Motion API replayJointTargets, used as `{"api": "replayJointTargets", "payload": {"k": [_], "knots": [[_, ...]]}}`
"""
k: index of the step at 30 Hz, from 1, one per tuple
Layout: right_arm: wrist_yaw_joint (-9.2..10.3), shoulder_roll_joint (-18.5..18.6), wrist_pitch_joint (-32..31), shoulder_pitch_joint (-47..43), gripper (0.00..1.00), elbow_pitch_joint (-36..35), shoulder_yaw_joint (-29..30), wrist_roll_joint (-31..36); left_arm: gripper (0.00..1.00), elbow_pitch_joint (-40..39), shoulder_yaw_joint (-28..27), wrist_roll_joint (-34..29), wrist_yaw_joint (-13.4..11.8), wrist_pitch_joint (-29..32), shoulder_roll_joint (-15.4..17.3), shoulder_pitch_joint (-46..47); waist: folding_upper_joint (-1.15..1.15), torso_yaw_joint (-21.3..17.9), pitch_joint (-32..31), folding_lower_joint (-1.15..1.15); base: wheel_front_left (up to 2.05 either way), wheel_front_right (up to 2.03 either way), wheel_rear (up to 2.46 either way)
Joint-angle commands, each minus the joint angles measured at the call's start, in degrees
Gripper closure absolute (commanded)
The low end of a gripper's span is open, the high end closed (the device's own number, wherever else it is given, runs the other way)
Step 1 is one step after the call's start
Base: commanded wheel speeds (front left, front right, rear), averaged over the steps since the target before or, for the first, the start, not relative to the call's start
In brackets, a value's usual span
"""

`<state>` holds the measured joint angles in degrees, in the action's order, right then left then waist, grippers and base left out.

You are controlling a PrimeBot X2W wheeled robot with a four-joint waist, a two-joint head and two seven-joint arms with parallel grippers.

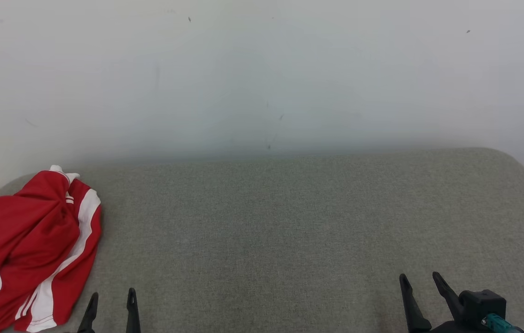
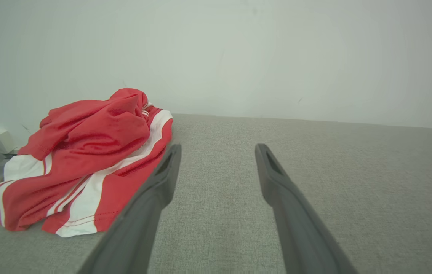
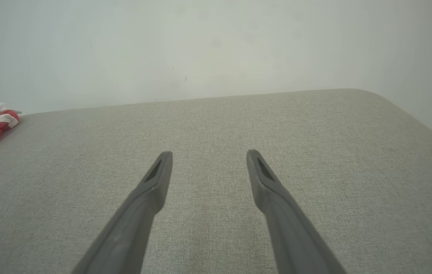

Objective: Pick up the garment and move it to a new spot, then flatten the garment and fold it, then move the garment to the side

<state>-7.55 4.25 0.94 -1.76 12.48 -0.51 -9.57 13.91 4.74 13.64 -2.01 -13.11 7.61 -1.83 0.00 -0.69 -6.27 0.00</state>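
Two grippers hover low over the near edge of a grey upholstered surface (image 1: 289, 217), both with their dark fingers spread wide and nothing between them. The left gripper (image 1: 112, 293) sits toward the near left corner, the right gripper (image 1: 419, 275) toward the near right corner, well apart from each other. Lying crumpled at the left end of the surface is the garment (image 1: 26, 245), red with broad white stripes and thin red piping. It reaches from close to the far edge almost down to the near edge, and its left part is cut off by the side of the head view. The garment's lower hem lies just beside the left gripper, with a narrow strip of grey cloth showing between them, so the two are not touching. From the right wrist view only a bunched red-and-white fold appears at the far left. A plain white wall (image 1: 262, 69) rises behind the far edge, and the far right corner of the surface is rounded.
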Motion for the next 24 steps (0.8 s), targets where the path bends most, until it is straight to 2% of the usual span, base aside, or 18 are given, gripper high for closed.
{"api": "replayJointTargets", "payload": {"k": [1, 8, 16, 24], "knots": [[0.1, -0.34, -0.24, -0.47, 0.0, 0.15, 0.42, 1.9, 0.0, 0.16, -0.52, -0.37, 0.1, -0.64, -0.54, -0.51, 0.0, -0.01, -0.1, 0.0, 0.0, 0.0, 0.0], [0.11, -0.98, -0.58, -0.66, 0.0, 0.81, 1.01, 3.74, 0.0, 0.67, -1.38, -1.06, 0.92, -1.45, -1.15, -0.97, 0.0, -0.08, -0.45, 0.0, 0.0, 0.0, 0.0], [0.12, -1.61, -0.86, -0.63, 0.0, 1.39, 1.38, 7.23, 0.0, 1.03, -1.48, -3.64, 0.68, -2.21, -1.32, -1.44, 0.0, -0.13, -1.0, 0.0, 0.0, 0.0, 0.0], [0.12, -1.54, -0.8, -0.49, 0.0, 1.43, 1.15, 6.33, 0.0, 1.42, -1.76, -3.28, 0.59, -2.15, -1.66, -1.12, 0.0, 0.11, -1.09, 0.0, 0.0, 0.0, 0.0]]}}
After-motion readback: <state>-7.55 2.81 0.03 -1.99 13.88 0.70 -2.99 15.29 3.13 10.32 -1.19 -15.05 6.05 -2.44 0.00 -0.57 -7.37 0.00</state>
